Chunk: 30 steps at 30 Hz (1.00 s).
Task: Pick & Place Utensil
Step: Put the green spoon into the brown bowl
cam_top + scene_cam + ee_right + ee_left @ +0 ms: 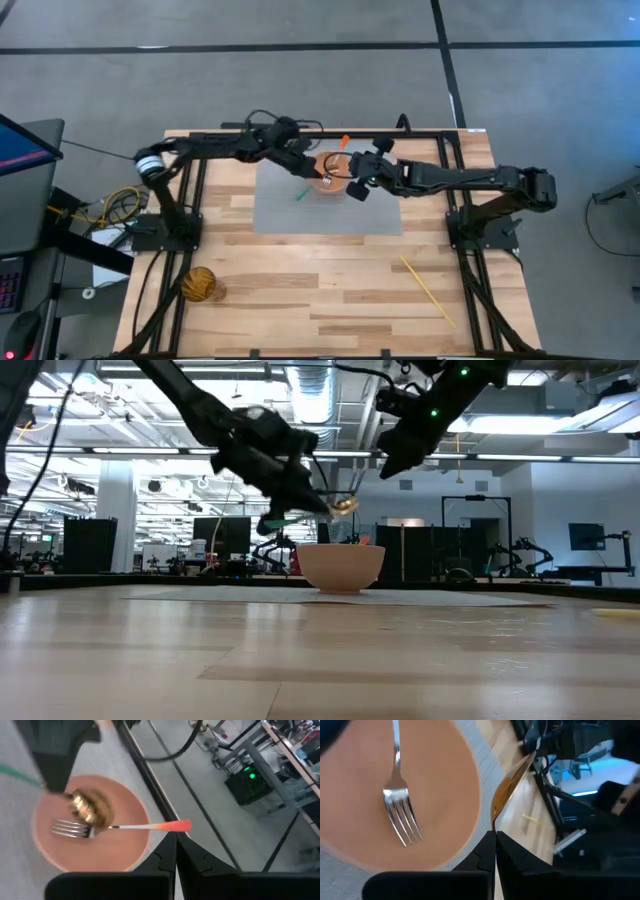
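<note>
Two utensils in play: fork (400,815) and gold spoon (506,787).

- Fork: lying in the bowl (340,568), tines down on the inside, orange-tipped handle out over the rim. Counts as placed.
- Gold spoon: not placed yet. Clamped in the left hand (495,840), fingers closed on the handle, spoon head up in the air just above the bowl opening. Low view confirms clear of the rim, no contact with bowl or fork.
- Green end (302,197) sticking out behind the left hand: probably the spoon's handle, can't confirm.
- Right hand (175,845): fingers together, nothing visible between them, hovering just beside the bowl on the side opposite the left hand. Looks idle.
- Bowl: upright on the grey mat (330,218), mid-surface toward the far edge.
- Farther out on the wooden surface (300,290): thin yellow stick (428,290) near the right front, round amber object (200,285) at the left front. Both well apart from the bowl, untouched.

Progress estimate: past halfway. Fork done; spoon carried and roughly lined up.

Left: lower a bit, open the left hand, back out without catching the fork handle. Unclear whether the yellow stick belongs to the task.
</note>
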Each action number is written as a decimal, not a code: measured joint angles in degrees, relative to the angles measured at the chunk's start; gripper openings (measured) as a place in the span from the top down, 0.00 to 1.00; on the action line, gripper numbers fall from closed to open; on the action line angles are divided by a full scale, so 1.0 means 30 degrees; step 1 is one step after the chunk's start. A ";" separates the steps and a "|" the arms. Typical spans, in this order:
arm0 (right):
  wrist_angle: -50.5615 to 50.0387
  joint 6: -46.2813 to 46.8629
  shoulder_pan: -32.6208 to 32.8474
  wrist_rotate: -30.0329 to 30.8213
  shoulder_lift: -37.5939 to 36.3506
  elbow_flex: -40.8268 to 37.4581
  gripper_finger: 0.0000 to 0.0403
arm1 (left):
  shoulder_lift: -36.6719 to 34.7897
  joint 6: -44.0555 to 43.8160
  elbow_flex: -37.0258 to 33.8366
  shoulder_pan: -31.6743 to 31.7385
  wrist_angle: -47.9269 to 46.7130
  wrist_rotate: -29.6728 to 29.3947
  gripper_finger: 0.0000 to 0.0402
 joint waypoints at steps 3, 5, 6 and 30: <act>0.0112 -0.0557 -0.0186 -0.0097 0.0406 0.0000 1.00 | 0.0802 -0.0967 0.0688 0.0278 0.0016 0.0610 0.99; -0.0015 -0.0679 -0.0253 -0.0548 0.0589 -0.0006 1.00 | 0.1011 -0.1165 0.1126 0.0539 0.0093 0.0659 0.99; -0.0061 -0.0690 -0.0295 -0.0655 0.0715 -0.0007 1.00 | 0.1063 -0.1283 0.1261 0.0709 -0.0256 0.0659 0.99; 0.0012 -0.2012 0.0259 -0.1617 0.1040 -0.0007 1.00 | 0.1196 0.1140 0.1194 0.1275 -0.3319 -0.2546 0.90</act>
